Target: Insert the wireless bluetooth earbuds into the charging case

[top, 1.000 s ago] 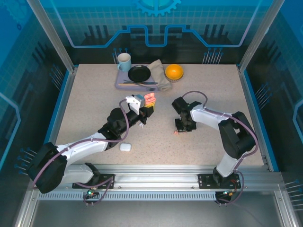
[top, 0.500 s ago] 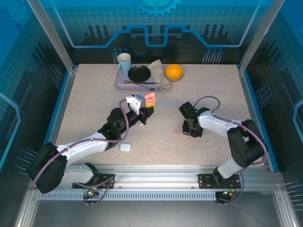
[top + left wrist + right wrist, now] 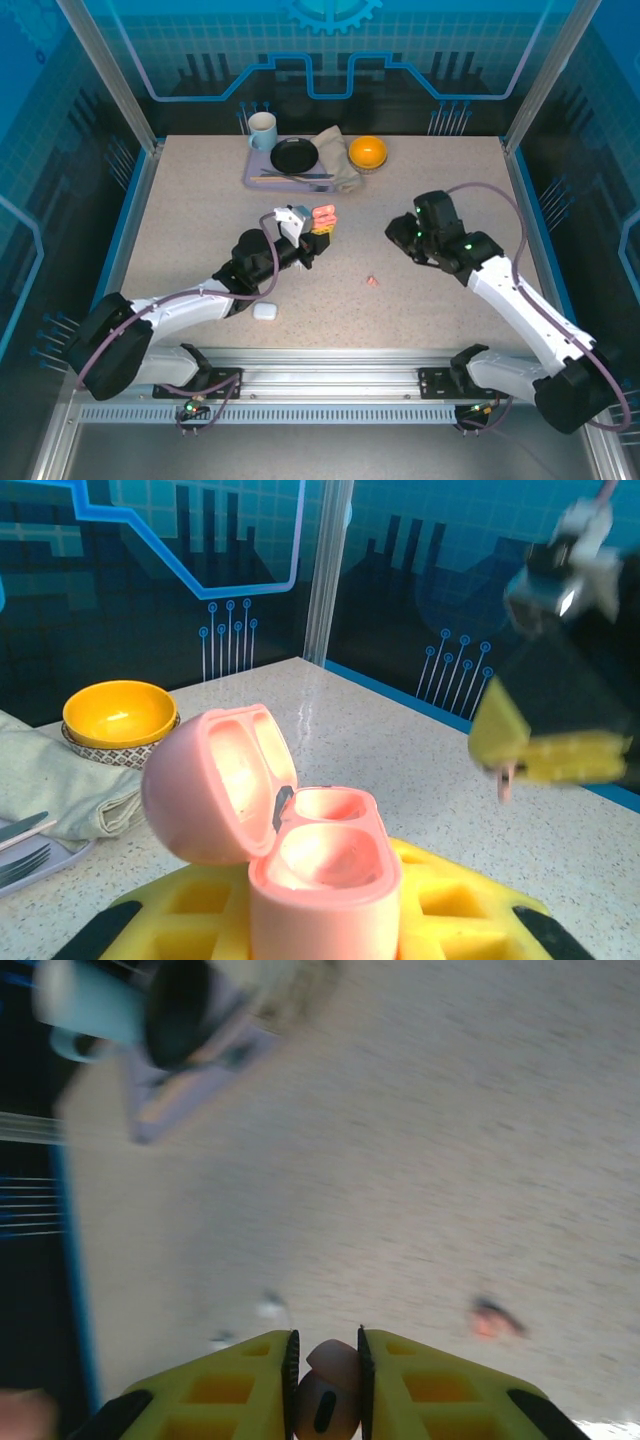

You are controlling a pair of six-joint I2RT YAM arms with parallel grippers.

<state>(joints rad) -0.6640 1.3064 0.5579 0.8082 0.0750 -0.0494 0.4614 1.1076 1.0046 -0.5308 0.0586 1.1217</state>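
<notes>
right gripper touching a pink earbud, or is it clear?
Touching. The right wrist view shows a pink earbud wedged between the right gripper's two yellow fingers, both inner faces against it. A loose earbud lies apart on the table.

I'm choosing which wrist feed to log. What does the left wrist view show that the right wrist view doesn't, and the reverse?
Left wrist: the open pink case and yellow bowl. Right wrist: a loose pink earbud on the table, the mug, the black plate. Both: the right gripper with its pinched earbud, and the tray.
</notes>
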